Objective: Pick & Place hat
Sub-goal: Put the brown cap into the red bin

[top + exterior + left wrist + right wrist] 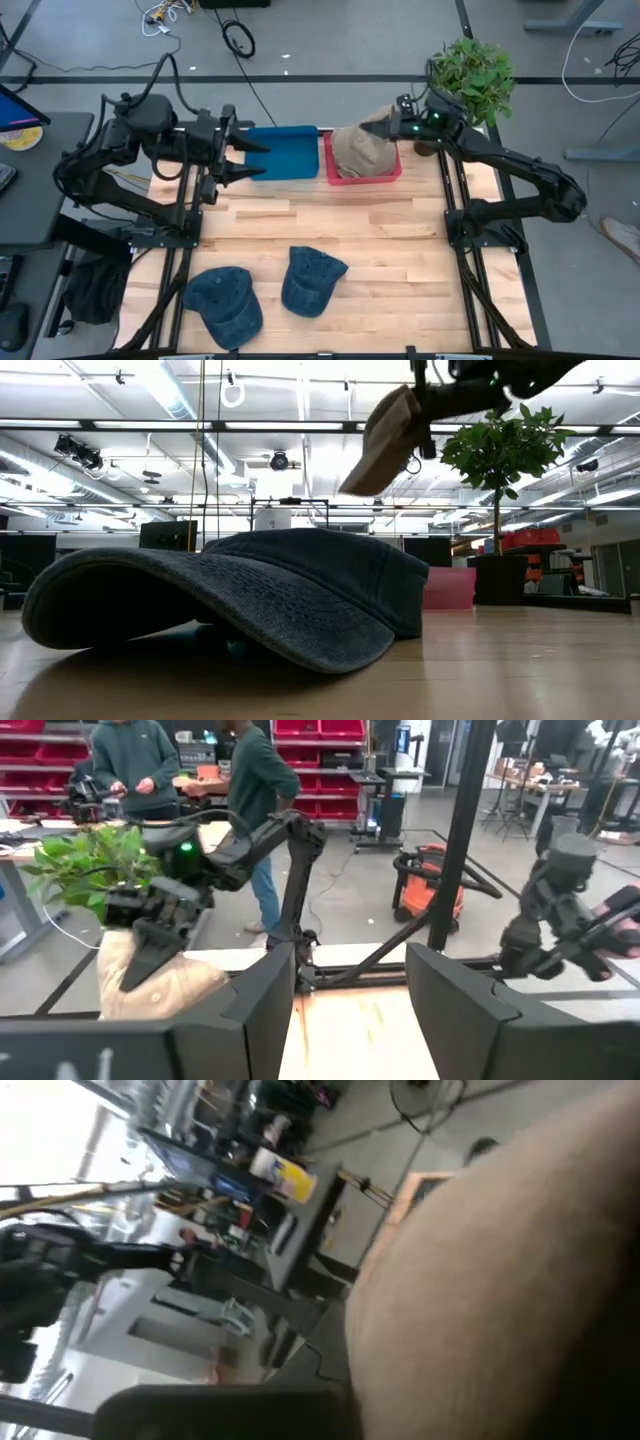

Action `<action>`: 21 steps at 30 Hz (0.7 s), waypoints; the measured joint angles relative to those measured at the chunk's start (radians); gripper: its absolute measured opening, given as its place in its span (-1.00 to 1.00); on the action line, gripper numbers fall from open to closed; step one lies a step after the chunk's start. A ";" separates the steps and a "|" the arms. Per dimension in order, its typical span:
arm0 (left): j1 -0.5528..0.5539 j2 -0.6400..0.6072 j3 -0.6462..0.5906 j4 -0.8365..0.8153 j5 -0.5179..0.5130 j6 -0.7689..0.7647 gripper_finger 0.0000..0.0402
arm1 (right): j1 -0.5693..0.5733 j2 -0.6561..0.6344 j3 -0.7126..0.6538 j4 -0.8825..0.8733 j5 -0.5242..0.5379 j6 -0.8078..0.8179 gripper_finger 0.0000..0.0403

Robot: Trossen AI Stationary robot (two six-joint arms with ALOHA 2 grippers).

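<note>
High view: right hand [385, 127] clamped on tan hat [360, 150] above red bin [362, 176], tabletop [400, 260] far edge. Left hand [248, 160] open, empty, over blue bin [285, 152].
Low view: tan hat [385, 430] hangs high; lower first, then release inside walls.

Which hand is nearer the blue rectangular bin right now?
Left. The left hand hangs open at the blue rectangular bin, fingertips over its near edge. The right hand is farther, above the neighbouring red bin, shut on the tan fabric hat.
</note>
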State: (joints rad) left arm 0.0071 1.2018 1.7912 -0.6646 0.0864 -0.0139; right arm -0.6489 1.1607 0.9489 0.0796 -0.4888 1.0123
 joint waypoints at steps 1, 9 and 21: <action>0.000 0.000 0.000 -0.006 0.000 0.000 -0.04 | -0.008 0.016 0.000 0.000 -0.019 -0.005 -1.00; 0.000 0.000 0.000 -0.025 0.000 0.065 -0.04 | -0.043 0.127 0.000 0.001 -0.054 -0.094 -1.00; 0.000 0.000 0.000 -0.024 0.000 0.092 -0.04 | -0.092 0.265 0.001 0.004 -0.140 -0.209 -1.00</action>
State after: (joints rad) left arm 0.0071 1.2022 1.7912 -0.6884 0.0864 0.0782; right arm -0.7406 1.4253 0.9497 0.0833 -0.6288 0.8029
